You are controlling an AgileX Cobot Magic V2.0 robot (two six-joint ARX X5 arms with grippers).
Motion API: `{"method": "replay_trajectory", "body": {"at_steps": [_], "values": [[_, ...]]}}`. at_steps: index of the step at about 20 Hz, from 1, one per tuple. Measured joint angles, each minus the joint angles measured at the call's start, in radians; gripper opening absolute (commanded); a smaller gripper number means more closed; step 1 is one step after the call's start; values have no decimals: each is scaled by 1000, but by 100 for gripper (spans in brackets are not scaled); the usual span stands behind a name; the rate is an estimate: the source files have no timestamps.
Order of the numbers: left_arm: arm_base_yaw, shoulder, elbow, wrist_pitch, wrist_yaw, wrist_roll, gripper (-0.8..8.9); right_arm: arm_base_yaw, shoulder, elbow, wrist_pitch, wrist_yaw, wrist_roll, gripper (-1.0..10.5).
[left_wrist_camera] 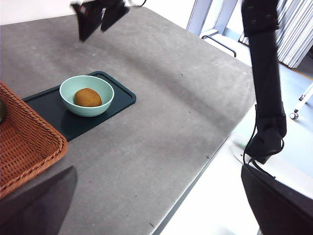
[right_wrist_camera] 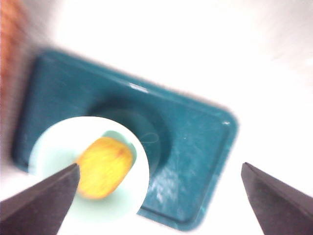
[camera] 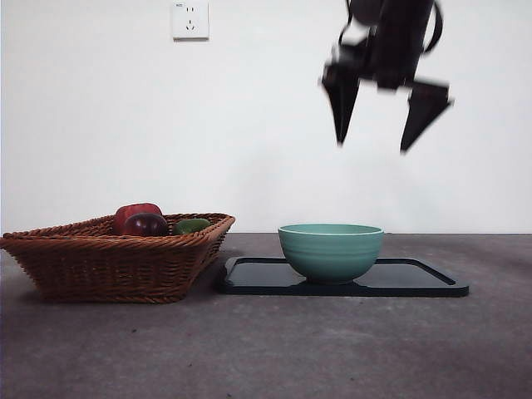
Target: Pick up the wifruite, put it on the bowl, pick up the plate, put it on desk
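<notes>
The wifruite (left_wrist_camera: pixel 88 97) lies inside the bowl (camera: pixel 331 250), which stands on the dark tray (camera: pixel 416 281) on the table (camera: pixel 266 349). The right claw (camera: pixel 383 116) hangs wide open and empty above and off to the right of the bowl; the left claw is also open, holding nothing, farther off. The front view hides the fruit behind the bowl wall; both wrist views show it.

Glossy ceramic bowl (camera: pixel 331 251) — woven wicker basket (camera: pixel 116 256)

Right wrist view is overexposed and smeared; the desk (right_wrist_camera: pixel 274 58) glares white. Front view's gripper (camera: pixel 384 116) is motion-blurred.
</notes>
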Motion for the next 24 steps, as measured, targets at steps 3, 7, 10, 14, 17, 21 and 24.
{"method": "replay_trajectory", "body": {"at_steps": [3, 7, 10, 14, 17, 21, 24], "values": [[0, 0, 0, 0, 0, 0, 577, 24, -163, -33, 0, 13, 0, 601], [0, 0, 0, 0, 0, 0, 577, 66, -397, -214, 0, 37, 0, 601], [0, 0, 0, 0, 0, 0, 577, 94, -599, -391, 0, 38, 0, 600], [0, 0, 0, 0, 0, 0, 577, 148, -889, -608, 0, 38, 29, 600], [0, 0, 0, 0, 0, 0, 577, 178, -1078, -722, 0, 34, 63, 600], [0, 0, 0, 0, 0, 0, 577, 187, -1296, -882, 0, 34, 95, 600], [0, 0, 0, 0, 0, 0, 577, 187, -1449, -991, 0, 34, 98, 600]]}}
